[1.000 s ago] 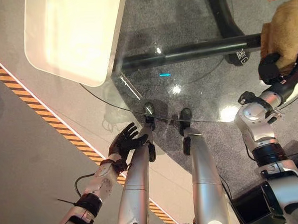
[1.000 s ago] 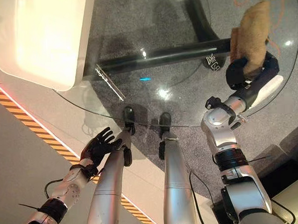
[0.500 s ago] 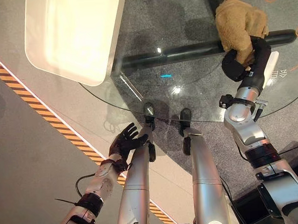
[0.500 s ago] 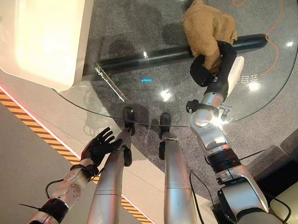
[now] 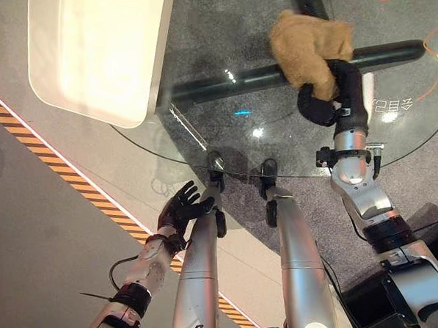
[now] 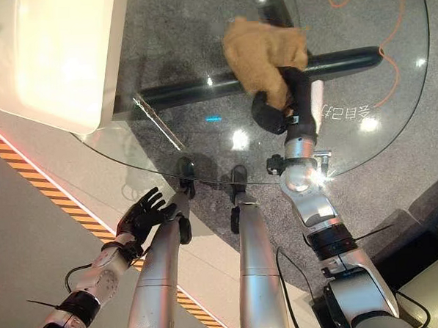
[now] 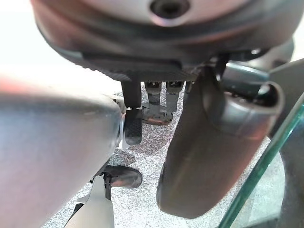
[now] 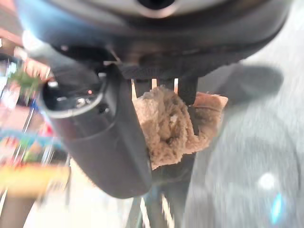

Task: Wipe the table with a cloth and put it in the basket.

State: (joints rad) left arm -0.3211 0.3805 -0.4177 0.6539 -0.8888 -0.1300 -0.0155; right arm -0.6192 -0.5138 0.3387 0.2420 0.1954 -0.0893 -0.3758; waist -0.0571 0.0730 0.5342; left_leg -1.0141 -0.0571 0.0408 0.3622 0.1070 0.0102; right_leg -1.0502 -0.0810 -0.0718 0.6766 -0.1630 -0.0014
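Now your right hand, fingers curled round the crumpled tan cloth, has swept it leftward across the round glass table; wiping is underway. Your left hand hangs open.

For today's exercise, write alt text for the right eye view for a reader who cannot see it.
The right hand presses a tan cloth onto a round glass table. A white basket stands at the table's left, and the left hand hangs open below the table edge.
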